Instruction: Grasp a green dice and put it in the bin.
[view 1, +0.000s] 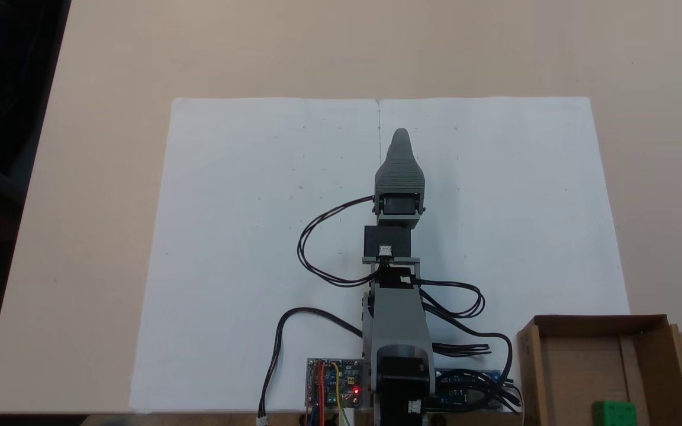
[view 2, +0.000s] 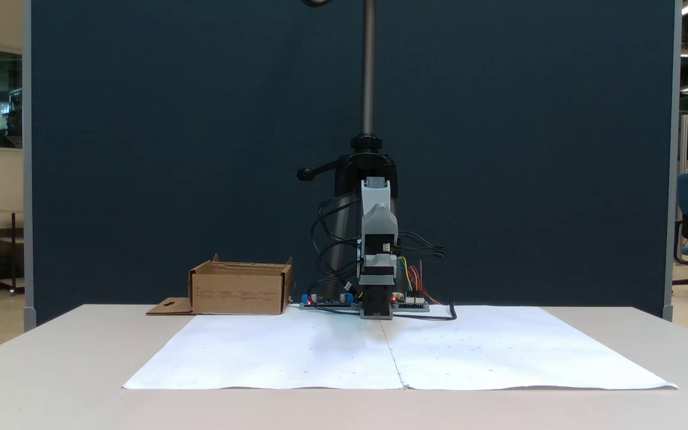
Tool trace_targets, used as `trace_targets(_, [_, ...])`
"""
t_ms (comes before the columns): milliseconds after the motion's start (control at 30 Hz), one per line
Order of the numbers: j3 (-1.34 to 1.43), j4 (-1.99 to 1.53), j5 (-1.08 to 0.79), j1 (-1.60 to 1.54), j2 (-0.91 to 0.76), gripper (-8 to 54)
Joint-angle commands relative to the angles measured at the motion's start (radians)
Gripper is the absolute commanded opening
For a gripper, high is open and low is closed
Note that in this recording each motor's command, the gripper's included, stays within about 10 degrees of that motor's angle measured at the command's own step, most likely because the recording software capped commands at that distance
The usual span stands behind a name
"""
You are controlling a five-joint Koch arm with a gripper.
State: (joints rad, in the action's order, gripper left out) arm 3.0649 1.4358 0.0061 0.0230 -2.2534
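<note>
The green dice (view 1: 613, 412) lies inside the bin (view 1: 578, 361), near the bin's lower edge at the bottom right of a fixed view. From the front, the bin (view 2: 239, 291) is a low brown cardboard box left of the arm's base, and its walls hide the dice. My gripper (view 1: 401, 135) points out over the middle of the white paper, far from the bin, holding nothing. In the front view the gripper (view 2: 378, 218) reads as one narrow grey shape, with no gap between the jaws.
A large white paper sheet (view 1: 246, 236) covers the tan table (view 1: 92, 177). Black cables (view 1: 311, 248) loop beside the arm, and circuit boards (view 1: 334, 390) sit at its base. A flat flap (view 2: 168, 307) with a hang-hole juts from the bin's outer side.
</note>
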Motion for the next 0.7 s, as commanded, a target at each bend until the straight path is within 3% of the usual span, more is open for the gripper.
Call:
trace_targets(0, [0.066,0.067,-0.046,0.018,-0.098,43.7])
trace_targets(667, [0.064,0.067,-0.044,0.006,-0.098,44.3])
